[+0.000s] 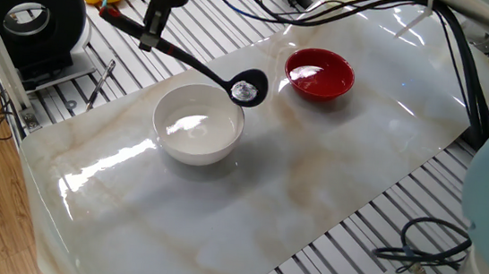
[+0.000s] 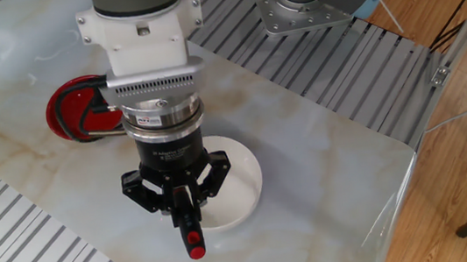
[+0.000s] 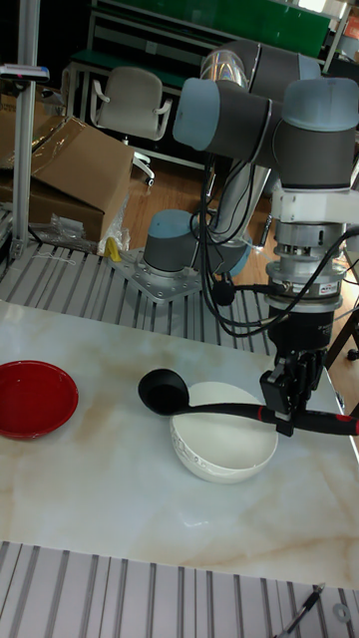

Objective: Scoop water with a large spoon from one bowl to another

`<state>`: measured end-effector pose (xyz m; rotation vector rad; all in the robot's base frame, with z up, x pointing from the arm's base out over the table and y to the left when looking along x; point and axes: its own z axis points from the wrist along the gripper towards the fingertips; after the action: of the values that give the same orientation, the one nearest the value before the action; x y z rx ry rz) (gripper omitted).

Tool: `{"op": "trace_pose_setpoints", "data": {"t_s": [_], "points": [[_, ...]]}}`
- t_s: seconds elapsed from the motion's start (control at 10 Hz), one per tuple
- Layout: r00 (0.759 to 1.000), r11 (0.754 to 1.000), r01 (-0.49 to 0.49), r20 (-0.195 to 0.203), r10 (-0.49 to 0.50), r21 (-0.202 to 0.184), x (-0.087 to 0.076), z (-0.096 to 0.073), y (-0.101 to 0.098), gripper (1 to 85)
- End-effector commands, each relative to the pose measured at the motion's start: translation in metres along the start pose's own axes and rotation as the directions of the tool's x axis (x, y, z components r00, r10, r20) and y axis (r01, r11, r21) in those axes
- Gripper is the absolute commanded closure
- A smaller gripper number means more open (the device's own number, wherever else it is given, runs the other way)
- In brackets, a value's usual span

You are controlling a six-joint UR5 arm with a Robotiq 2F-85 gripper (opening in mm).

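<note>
Above white bowl [image 1: 198, 125] rim | ladle [image 1: 247, 90] scoop holds water glint | tool [image 2: 187, 209] clamps ladle handle

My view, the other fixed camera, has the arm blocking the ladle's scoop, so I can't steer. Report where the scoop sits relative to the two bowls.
Observer: In one fixed view the ladle's scoop hangs between the white bowl and the red bowl, just past the white bowl's rim.
Operator: Confirm it is loaded.
Observer: A glossy glint of water shows inside the scoop.
Operator: Check the tilt.
Observer: In the tall view the ladle handle runs near level from the scoop to the gripper, which is shut on it.
</note>
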<state>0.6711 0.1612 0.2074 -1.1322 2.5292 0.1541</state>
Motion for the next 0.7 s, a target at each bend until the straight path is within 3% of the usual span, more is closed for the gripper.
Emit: {"op": "trace_pose_setpoints", "data": {"t_s": [0.0,0.3,0.6], "points": [[1.0,1.0,0.01,0.014,-0.01,-0.016,0.007,-0.007,-0.003,84.3],[0.999,0.999,0.039,0.002,-0.039,-0.004,0.031,-0.007,-0.013,84.3],[0.999,1.0,0.031,0.006,-0.031,-0.001,0.033,-0.007,-0.015,84.3]]}}
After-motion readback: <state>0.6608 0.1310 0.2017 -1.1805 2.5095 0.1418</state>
